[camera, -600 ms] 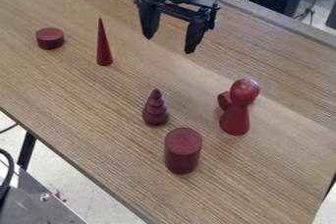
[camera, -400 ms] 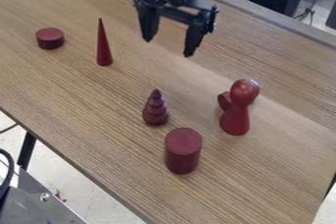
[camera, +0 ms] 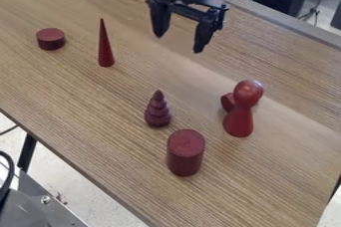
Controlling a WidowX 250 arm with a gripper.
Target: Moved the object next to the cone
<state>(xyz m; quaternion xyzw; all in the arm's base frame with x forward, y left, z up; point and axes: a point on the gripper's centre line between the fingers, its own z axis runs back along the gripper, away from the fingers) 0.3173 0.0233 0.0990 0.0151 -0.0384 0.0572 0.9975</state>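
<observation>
The black two-finger gripper (camera: 178,44) hangs at the upper centre of the frame, its fingers apart with nothing held between them. The slender cone (camera: 105,52) stands at the upper left; the short disc (camera: 51,39), its nearest neighbour and the probable object of the task, lies beside it, a gap between the two, nearer the frame's left edge. The wording could equally make the cone the destination, in which case the piece to be carried cannot be told.

If the disc is meant, the step in hand is the approach. The open gripper should travel high enough to clear the cone's tip, centre over the disc, and descend vertically so that the fingers straddle its curved wall low down, near the table (camera: 80,106). The finger on the cone's side needs the most care, since the tall, narrow form would probably topple at a brush. Closure should be even, followed by a straight lift.

Orientation: the disc rests flat, its round face upward; its axis of symmetry is vertical but short, and its circular outline points no particular way. The cone's long axis is upright, apex up.
</observation>
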